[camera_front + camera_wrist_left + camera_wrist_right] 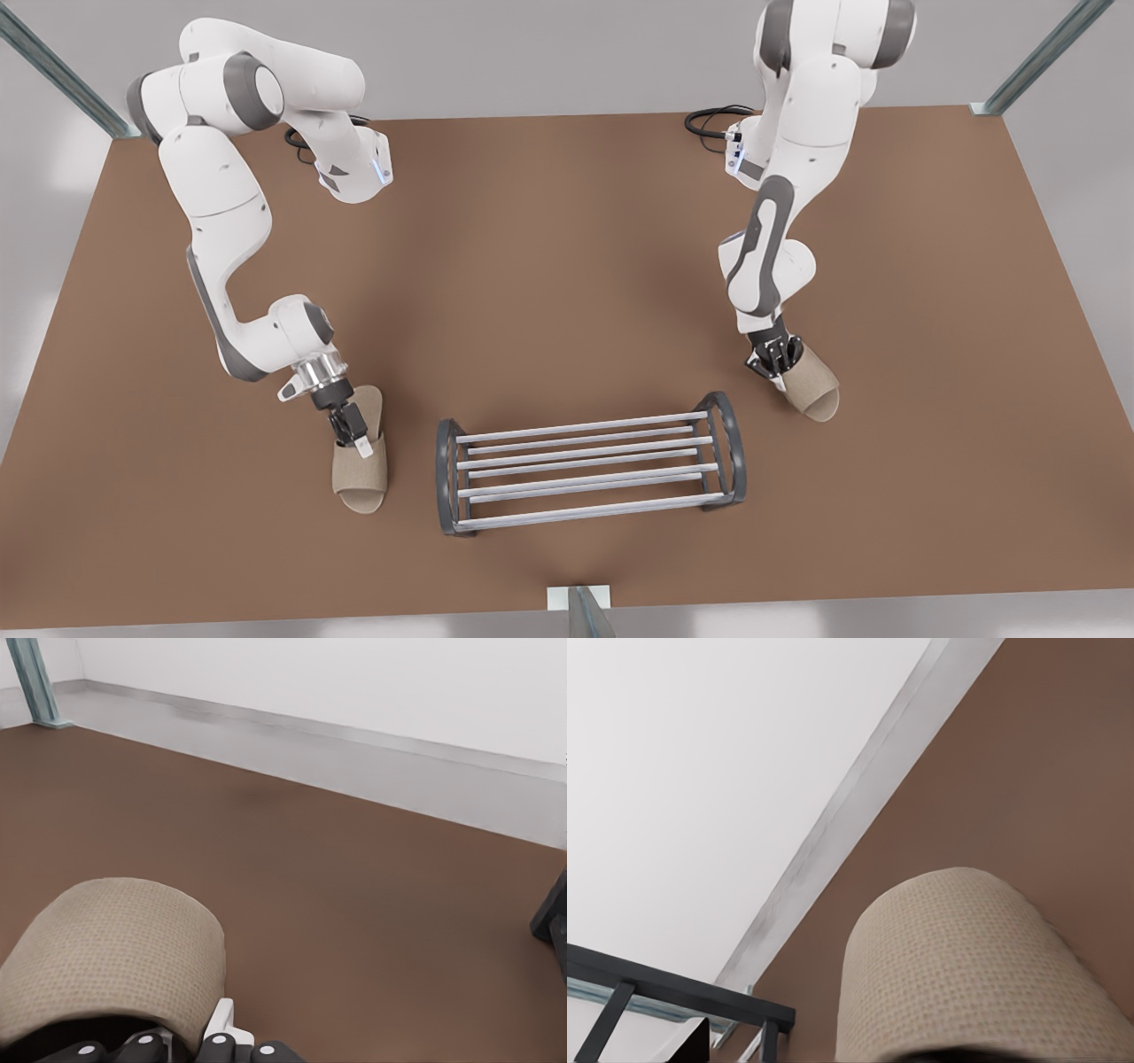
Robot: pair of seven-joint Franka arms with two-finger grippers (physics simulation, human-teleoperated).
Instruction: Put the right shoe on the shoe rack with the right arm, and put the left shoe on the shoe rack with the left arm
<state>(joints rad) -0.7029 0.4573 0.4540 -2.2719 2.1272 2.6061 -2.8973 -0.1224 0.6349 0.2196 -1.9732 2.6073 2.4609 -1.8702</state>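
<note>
On the front view's right, beside the silver-barred, dark-framed shoe rack (589, 461), left gripper (778, 361) seems clamped on beige woven left slipper (817, 396). Right gripper (353, 434) at matching right slipper (359, 486) opposite, grip can't tell.

No text, label, brand, number or sign can be read anywhere in these views.
</note>
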